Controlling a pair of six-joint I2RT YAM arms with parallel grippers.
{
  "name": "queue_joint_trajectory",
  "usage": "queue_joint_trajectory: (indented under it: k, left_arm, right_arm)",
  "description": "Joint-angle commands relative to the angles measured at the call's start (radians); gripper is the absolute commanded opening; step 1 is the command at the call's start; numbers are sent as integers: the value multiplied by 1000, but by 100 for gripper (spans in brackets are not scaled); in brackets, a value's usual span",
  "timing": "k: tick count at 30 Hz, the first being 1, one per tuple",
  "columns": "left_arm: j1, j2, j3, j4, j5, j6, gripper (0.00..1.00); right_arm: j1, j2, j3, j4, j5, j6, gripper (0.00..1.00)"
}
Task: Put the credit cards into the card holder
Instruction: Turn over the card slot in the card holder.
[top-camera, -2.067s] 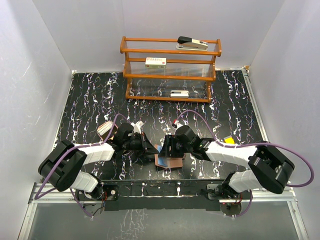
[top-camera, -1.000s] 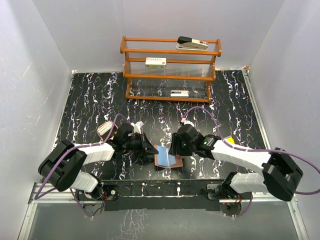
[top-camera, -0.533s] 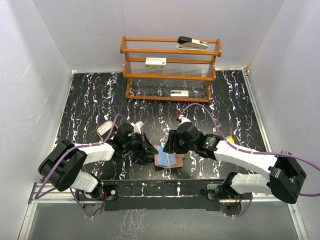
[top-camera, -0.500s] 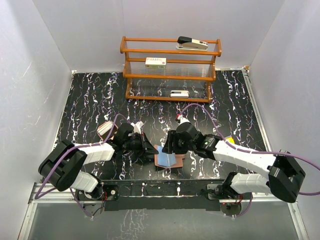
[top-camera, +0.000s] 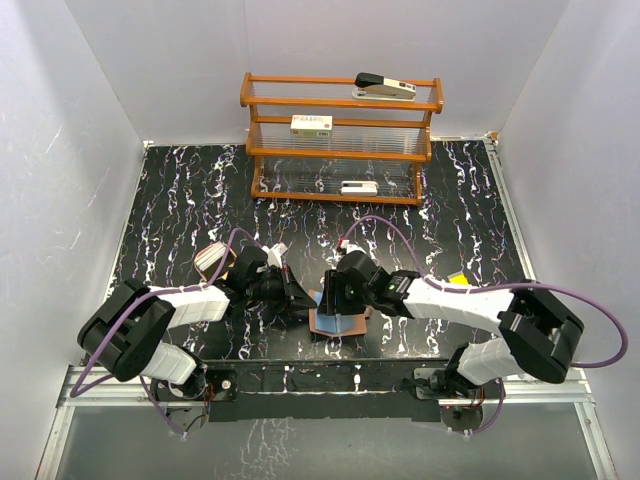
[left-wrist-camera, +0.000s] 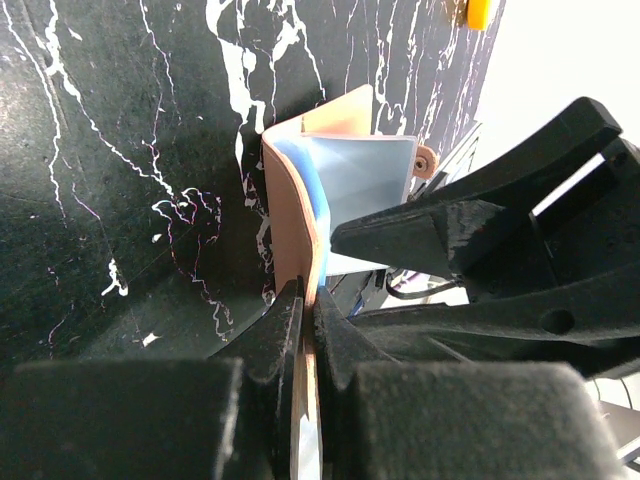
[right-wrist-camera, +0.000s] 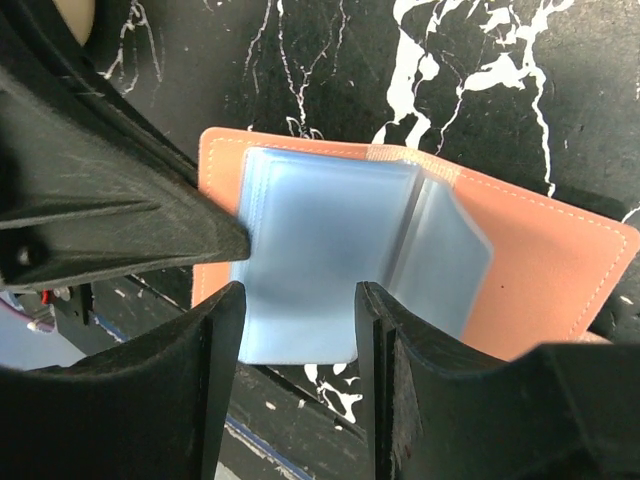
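Holding the card holder (top-camera: 337, 322), lower centre of the top view, the left jaws clamp its cover edge. The right jaws, parted and empty above the bluish pockets (right-wrist-camera: 320, 260), should spread one sleeve gently.

A wooden rack (top-camera: 300, 103) holds a stapler (top-camera: 385, 86) and a labelled box (top-camera: 311, 125).

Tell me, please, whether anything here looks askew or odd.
Only the card holder: the left gripper pinches one cover, curling it upright, and its bluish pockets bulge rather than lie flat.
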Motion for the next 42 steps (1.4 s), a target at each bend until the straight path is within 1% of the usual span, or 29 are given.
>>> queue_joint_trajectory:
  k: [1,7,14,17,18,20,22,27,33,38,42]
  left_arm:
    - [-4,-2,-2,22,4,-1,0]
    - [-4,-2,5,0,0,12,0]
    - [-4,1,8,2,3,12,1]
    - [-4,3,14,-2,-1,14,20]
    - [-4,4,13,-3,-3,16,25]
    - [-4,7,12,-4,-5,20,33]
    - [-4,14,18,-19,-11,34,35]
    - [-4,38,19,-15,-14,36,29]
    - [-4,20,20,-8,-11,27,1]
    - [-4,2,26,12,11,-3,0]
    - [-4,-16,53,-67,0,15,0]
  right_arm:
    - [4,39,-13,69,9,-6,45]
    - [5,60,-22,52,45,-6,45]
    - [5,43,-33,32,72,-6,44]
    - [5,52,-34,32,72,-5,44]
    - [5,55,-35,34,72,-5,44]
    - [5,61,-40,38,72,-2,44]
    - [5,64,-43,43,71,-4,44]
    - [4,64,-54,44,74,-3,43]
    - [5,52,-63,21,100,-3,43]
    - [5,16,-32,-77,153,-10,43]
    - [4,-38,32,-196,207,-9,43]
